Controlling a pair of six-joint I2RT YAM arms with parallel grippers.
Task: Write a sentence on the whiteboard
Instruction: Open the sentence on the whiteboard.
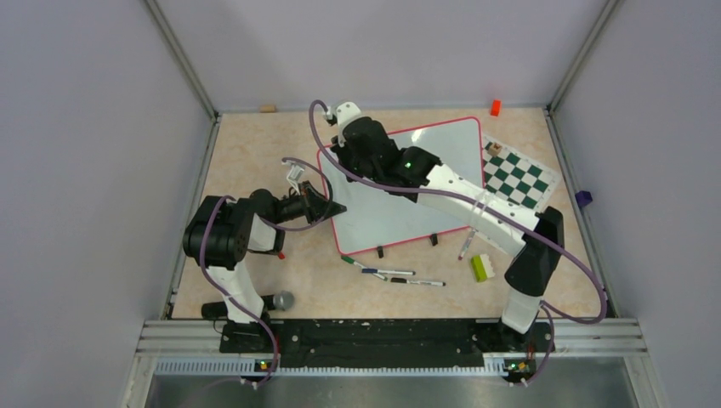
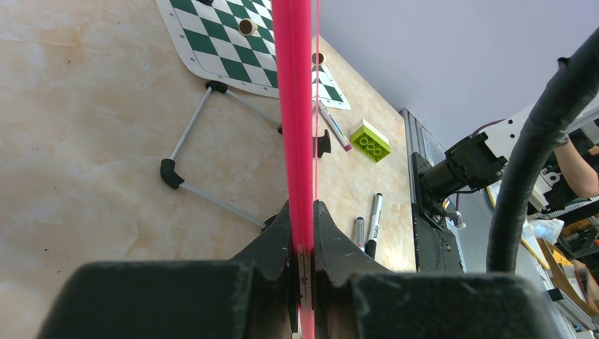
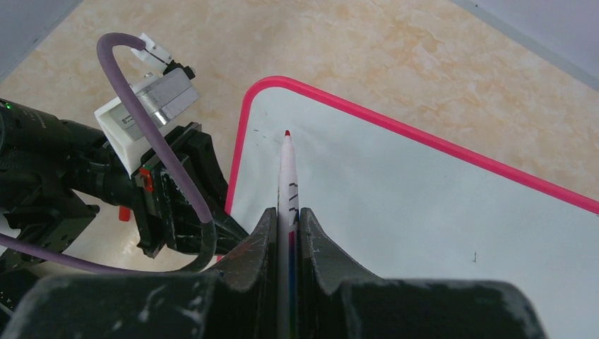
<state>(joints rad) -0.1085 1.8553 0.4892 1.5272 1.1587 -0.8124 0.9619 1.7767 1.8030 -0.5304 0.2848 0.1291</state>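
The whiteboard (image 1: 451, 146) stands tilted at mid table, white with a red-pink frame. My left gripper (image 1: 334, 206) is shut on its left edge; in the left wrist view the frame (image 2: 297, 106) runs edge-on between the closed jaws (image 2: 302, 212). My right gripper (image 1: 341, 153) hovers over the board's top-left corner, shut on a white marker (image 3: 287, 169) with a red tip. The tip sits just inside the corner of the board (image 3: 424, 212). I cannot tell whether it touches. The sentence is not in view; the surface shows only faint specks.
A green-and-white chess mat (image 1: 519, 176) lies right of the board, with a green brick (image 1: 481, 267) in front of it. Three markers (image 1: 400, 275) lie near the front and another (image 1: 468, 245) by the right arm. An orange block (image 1: 495, 107) sits at the back edge.
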